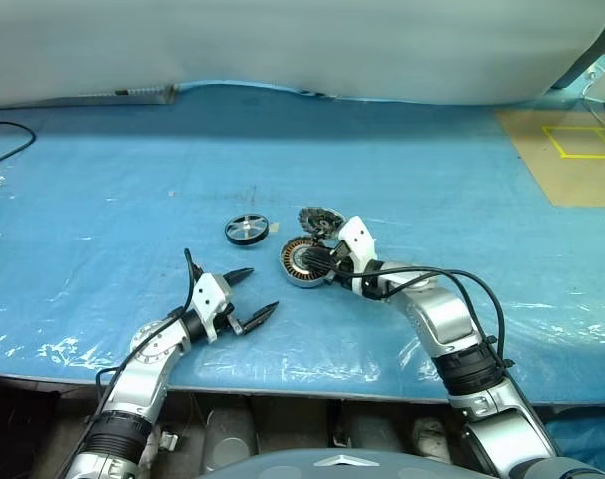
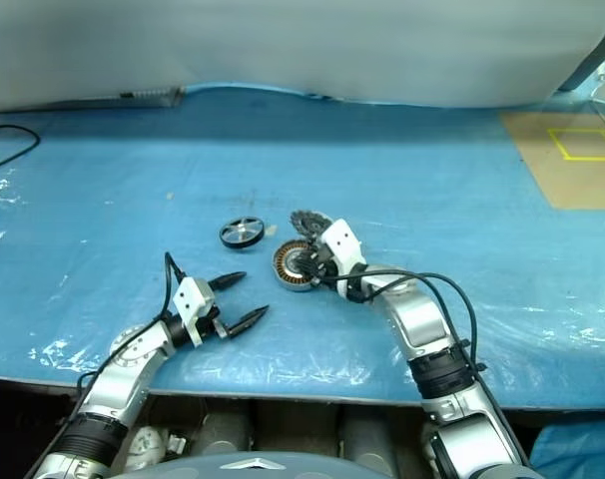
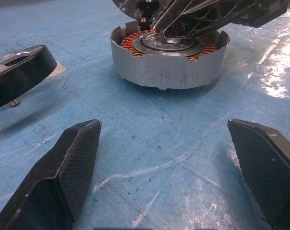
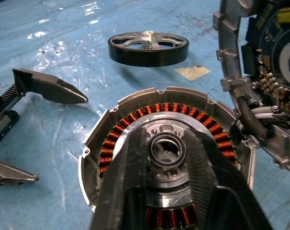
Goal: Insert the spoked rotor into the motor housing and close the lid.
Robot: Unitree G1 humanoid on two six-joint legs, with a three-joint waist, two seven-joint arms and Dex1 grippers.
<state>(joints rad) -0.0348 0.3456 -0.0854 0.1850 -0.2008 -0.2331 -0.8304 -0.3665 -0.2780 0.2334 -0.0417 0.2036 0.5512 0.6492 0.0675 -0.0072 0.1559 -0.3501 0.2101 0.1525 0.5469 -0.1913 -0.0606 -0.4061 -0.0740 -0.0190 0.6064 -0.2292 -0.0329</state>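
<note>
My right hand (image 1: 327, 261) rests over the motor housing (image 1: 302, 261), grip state unclear; left hand (image 1: 255, 293) released nearby.

Blue sheet (image 1: 402, 170), glossy, creased. Tan panel (image 1: 572, 160) at 2 o'clock, yellow outlined rectangle. Rotor (image 1: 246, 229): black rim, silver spokes. Housing (image 4: 99, 143): silver wall, orange-copper winding ring, silver centre. Lid (image 1: 317, 220): grey, radial vanes. Fingers (image 3: 73, 163): black, fine cross-hatch texture.
</note>
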